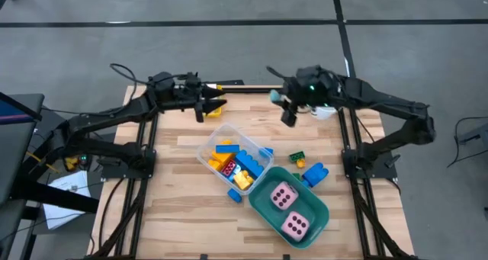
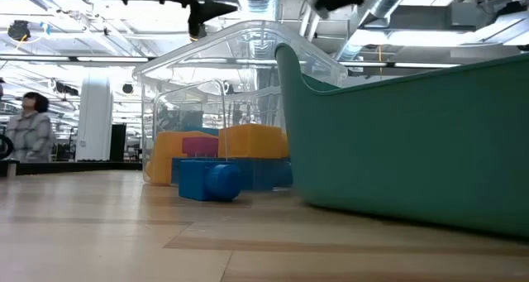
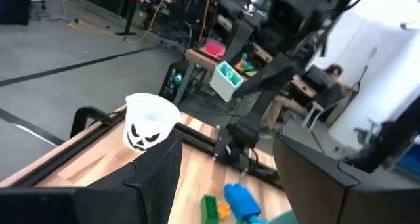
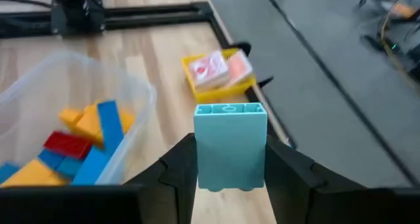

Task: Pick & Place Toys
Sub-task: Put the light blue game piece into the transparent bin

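Observation:
My right gripper [image 1: 284, 107] hangs above the table's far middle, shut on a light teal brick [image 4: 230, 144], which also shows in the left wrist view [image 3: 228, 79]. My left gripper [image 1: 204, 107] is open and empty at the far left, next to a yellow tray [image 4: 220, 73] of pink-white cards. A clear box [image 1: 231, 155] holds several blue, yellow and red bricks. Two pink dice [image 1: 284, 196] lie in the teal tub [image 1: 316, 210]. A green brick [image 1: 297, 158] and blue bricks [image 1: 313, 174] lie loose on the table. My right gripper pinches the light teal brick by its two opposite side faces [image 4: 203, 159] between its two fingers. The brick stands out lengthwise beyond the fingertips. It is lifted clear of the table, above the bare wood between the yellow tray and the white cup.
A white cup [image 3: 151, 121] with a black face stands at the table's far right, beside my right arm. One blue brick [image 1: 235, 194] lies at the clear box's near corner. Black frame rails [image 1: 149, 149] run along both table sides. A person [image 2: 29, 125] stands in the room beyond the table.

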